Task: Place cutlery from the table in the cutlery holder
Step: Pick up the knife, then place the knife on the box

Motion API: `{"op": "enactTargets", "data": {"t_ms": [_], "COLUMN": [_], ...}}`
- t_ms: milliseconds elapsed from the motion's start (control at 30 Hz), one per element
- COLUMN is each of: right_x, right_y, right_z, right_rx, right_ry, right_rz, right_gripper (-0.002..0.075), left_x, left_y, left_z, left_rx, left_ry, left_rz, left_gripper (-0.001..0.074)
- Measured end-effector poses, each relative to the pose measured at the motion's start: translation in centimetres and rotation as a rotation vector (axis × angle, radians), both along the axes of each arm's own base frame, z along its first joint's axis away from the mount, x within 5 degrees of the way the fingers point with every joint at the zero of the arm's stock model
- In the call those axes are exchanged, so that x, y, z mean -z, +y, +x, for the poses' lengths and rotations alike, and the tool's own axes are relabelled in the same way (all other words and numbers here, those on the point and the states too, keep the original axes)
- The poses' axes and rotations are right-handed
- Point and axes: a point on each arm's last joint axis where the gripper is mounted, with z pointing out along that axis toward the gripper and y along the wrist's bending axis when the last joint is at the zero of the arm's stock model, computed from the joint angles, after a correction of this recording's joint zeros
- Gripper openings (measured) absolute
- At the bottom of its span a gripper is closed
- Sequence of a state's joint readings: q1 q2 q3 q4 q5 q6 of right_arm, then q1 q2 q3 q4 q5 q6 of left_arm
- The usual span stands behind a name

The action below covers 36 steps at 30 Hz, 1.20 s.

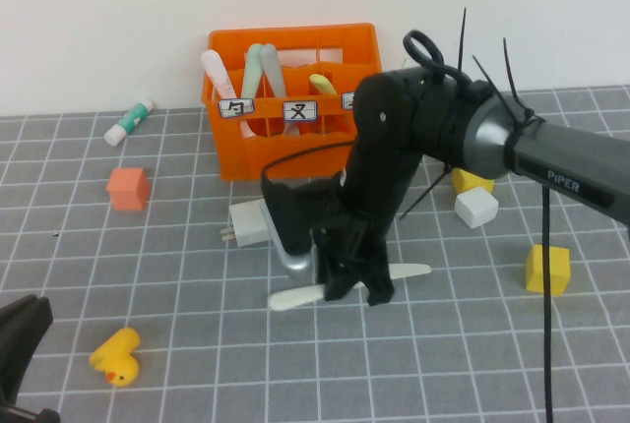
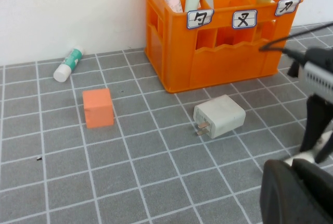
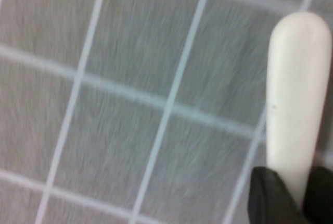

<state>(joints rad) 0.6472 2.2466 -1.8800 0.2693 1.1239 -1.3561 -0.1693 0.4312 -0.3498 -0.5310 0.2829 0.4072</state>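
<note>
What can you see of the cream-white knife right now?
The cream-white plastic knife looks matte and smooth with rounded ends. It is held above the grey gridded table, in front of the orange plastic crate, its two ends sticking out either side of the right gripper, whose dark fingers straddle its middle. The left gripper sits at the near-left edge, away from it.

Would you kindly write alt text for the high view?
The right gripper holds the cream-white knife above the grey gridded table, before the orange cutlery holder holding four pieces. The left gripper sits at the near-left corner.
</note>
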Motion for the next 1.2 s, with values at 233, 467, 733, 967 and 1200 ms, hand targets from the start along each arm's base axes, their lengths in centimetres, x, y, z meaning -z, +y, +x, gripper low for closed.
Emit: {"op": "enactTargets", "data": {"t_ms": [233, 467, 733, 967, 1200], "right_x": [-3.3, -8.5, -16.5, -21.2, -21.7], "right_y": [1.0, 0.6, -2.9, -8.4, -11.2], "right_z": [-0.1, -0.9, -0.2, 2.5, 5.3], "right_rx": [0.025, 0.081, 0.176, 0.225, 0.241], "right_ry": [-0.01, 0.028, 0.044, -0.026, -0.16], "right_rz": [0.13, 0.341, 0.759, 1.144, 1.38], "right_gripper": [0.0128, 0.0128, 0.0127, 0.0127, 0.0127], "left_x": [0.0, 0.0, 0.0, 0.0, 0.0], "left_y": [0.0, 0.0, 0.0, 0.0, 0.0], "left_z": [0.0, 0.0, 0.0, 0.0, 0.0], "left_rx": [-0.001, 0.0, 0.0, 0.0, 0.0], "left_ry": [-0.001, -0.002, -0.002, -0.002, -0.002], "left_rz": [-0.002, -0.002, -0.002, -0.002, -0.002], "left_gripper": [-0.0001, -0.0001, -0.0001, -0.0001, -0.0001]}}
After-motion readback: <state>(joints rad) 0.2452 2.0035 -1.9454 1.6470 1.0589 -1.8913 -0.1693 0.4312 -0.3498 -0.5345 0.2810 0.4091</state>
